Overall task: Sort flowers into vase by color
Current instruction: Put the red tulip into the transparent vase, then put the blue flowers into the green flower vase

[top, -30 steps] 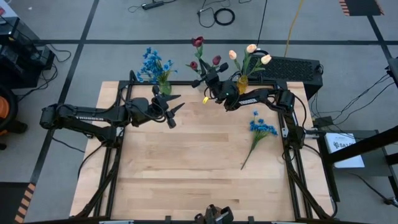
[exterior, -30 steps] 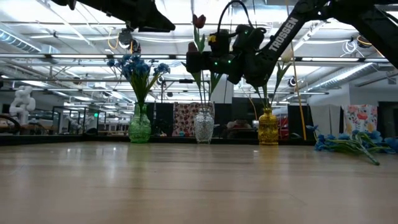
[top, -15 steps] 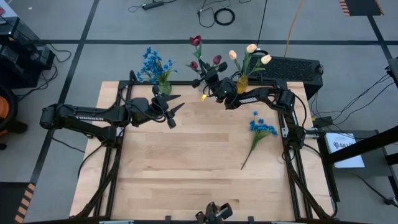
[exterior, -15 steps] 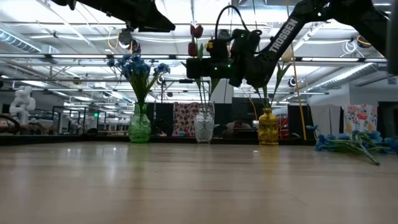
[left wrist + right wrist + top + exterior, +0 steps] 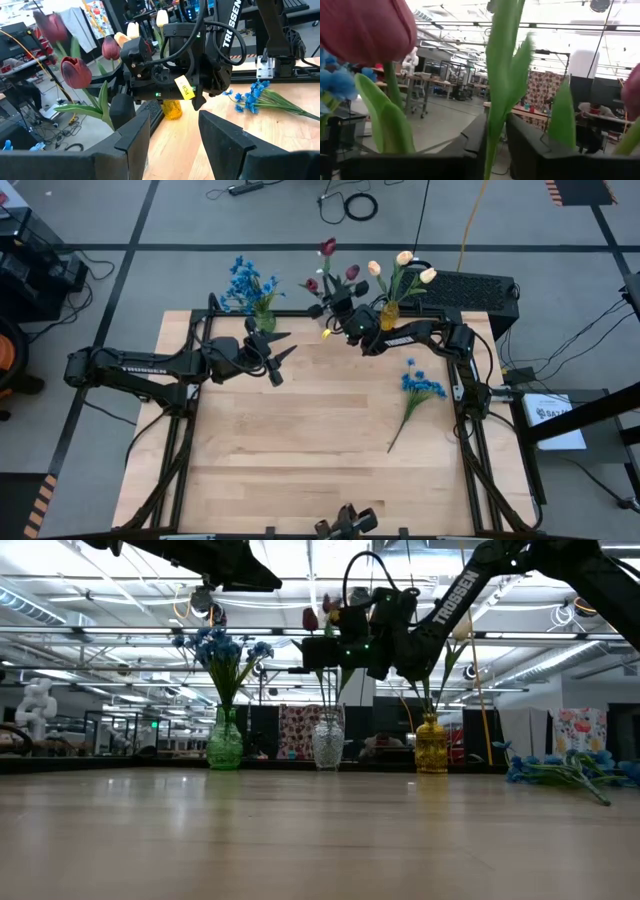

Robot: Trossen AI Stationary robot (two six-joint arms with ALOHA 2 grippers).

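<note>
Three vases stand along the table's far edge: a green vase [image 5: 225, 740] with blue blossoms [image 5: 245, 280], a clear vase [image 5: 328, 745] with dark red tulips [image 5: 350, 274], and a yellow vase [image 5: 431, 745] with cream tulips [image 5: 402, 260]. My right gripper [image 5: 333, 307] is above the clear vase, opening around a red tulip [image 5: 327, 248]. One blue bunch [image 5: 420, 388] lies flat on the table's right side. My left gripper [image 5: 275, 355] hovers open near the green vase. My right gripper is letting go of the red tulip's green stem [image 5: 493, 131] between its two fingers. The fingers [image 5: 472, 142] come level from the table's near side and lie across the stem. The stem stands upright, its bloom above the gripper, its lower part running down toward the clear vase.
A black frame rail runs round the table edges [image 5: 300, 313]. A keyboard [image 5: 470, 288] lies beyond the far right corner. The middle and near part of the wooden table [image 5: 300, 450] is bare board.
My right gripper has sunk a little over the clear vase and edged toward the far edge, now opening around the stem. The red tulip has gone down with it, its bloom dropping closer to the other red blooms and swinging slightly to the right.
</note>
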